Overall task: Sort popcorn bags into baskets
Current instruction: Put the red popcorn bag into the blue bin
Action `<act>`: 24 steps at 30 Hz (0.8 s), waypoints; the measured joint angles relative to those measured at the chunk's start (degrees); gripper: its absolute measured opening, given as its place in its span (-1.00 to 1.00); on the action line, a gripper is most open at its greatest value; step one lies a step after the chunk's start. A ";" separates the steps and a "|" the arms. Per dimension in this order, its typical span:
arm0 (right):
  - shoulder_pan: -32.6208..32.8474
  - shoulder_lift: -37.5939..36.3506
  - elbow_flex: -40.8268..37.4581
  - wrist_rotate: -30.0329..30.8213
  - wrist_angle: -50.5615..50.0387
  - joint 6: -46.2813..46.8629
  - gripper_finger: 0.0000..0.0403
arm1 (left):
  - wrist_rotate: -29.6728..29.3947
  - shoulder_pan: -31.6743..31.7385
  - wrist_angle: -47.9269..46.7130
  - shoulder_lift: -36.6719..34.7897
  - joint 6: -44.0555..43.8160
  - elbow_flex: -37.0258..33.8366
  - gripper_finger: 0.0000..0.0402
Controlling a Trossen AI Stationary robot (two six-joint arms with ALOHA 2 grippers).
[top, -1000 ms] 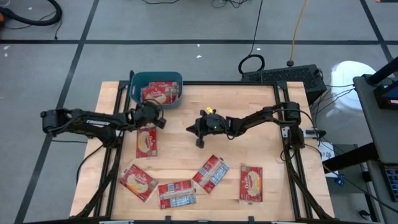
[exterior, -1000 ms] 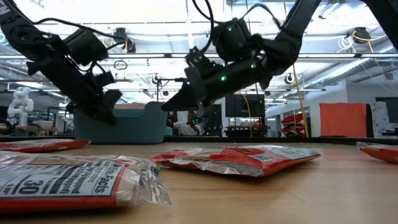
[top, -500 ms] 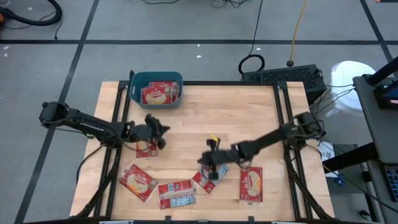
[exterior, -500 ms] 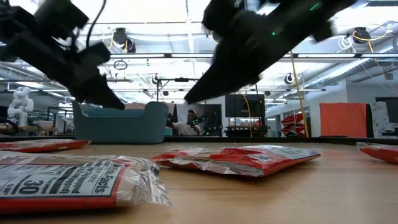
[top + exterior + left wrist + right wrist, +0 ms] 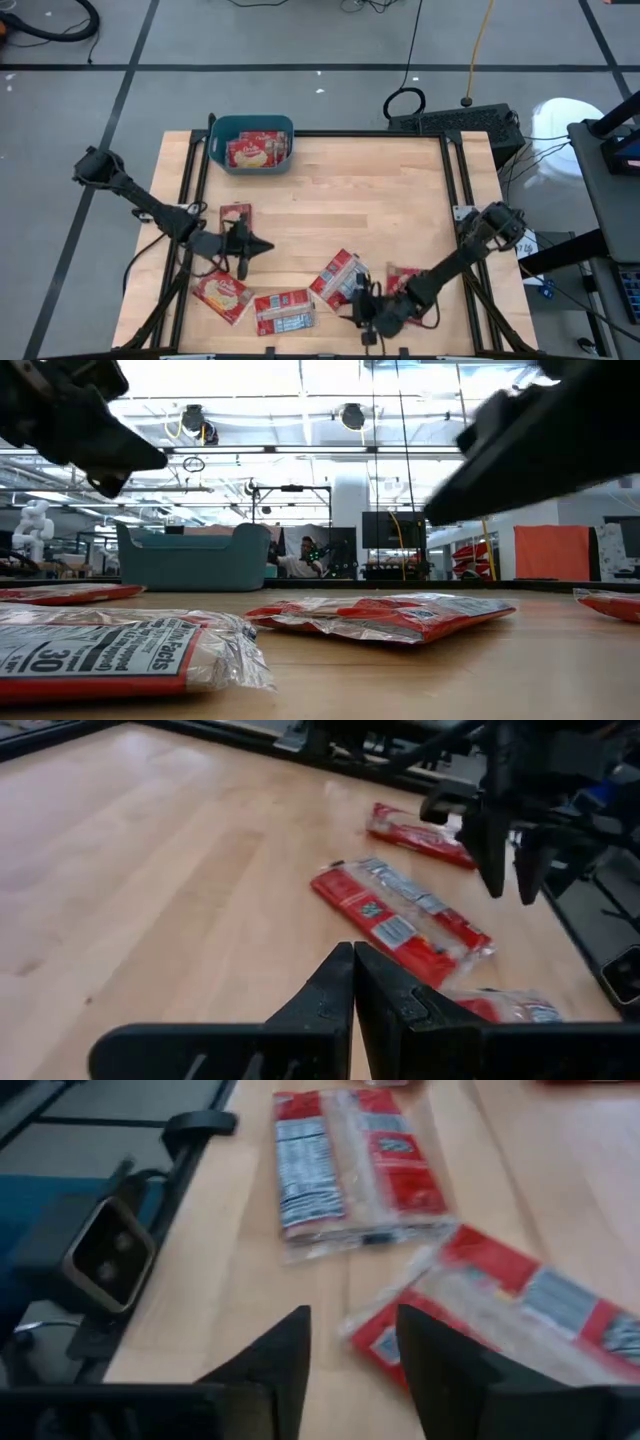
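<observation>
The teal basket stands at the table's far left with red popcorn bags lying in it. Several more bags lie flat on the table: one at mid left and a row along the near edge. My left gripper hovers shut over bare wood, just right of the mid-left bag. My right gripper is open above the near edge, between two bags, with nothing gripped.
A small camera unit sits at the table's near edge close to my right gripper. Bare wood fills the middle and far right of the table. Black frame rails run along the table's sides.
My left gripper has swung from beside the basket toward the table's near edge, still shut and holding nothing. My right gripper has swept from the table's middle toward the near edge, ending over the row of bags there. The bags have stayed where they lay.
</observation>
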 joint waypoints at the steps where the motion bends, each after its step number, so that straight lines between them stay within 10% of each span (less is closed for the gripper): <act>1: 0.52 0.77 0.01 0.80 0.77 -0.09 -0.26 | -1.27 -1.25 -0.02 0.00 -0.47 0.00 -0.93; 24: -0.66 9.08 7.37 7.42 -7.55 -19.24 -0.22 | -8.11 -9.65 14.18 29.96 12.86 16.47 -0.93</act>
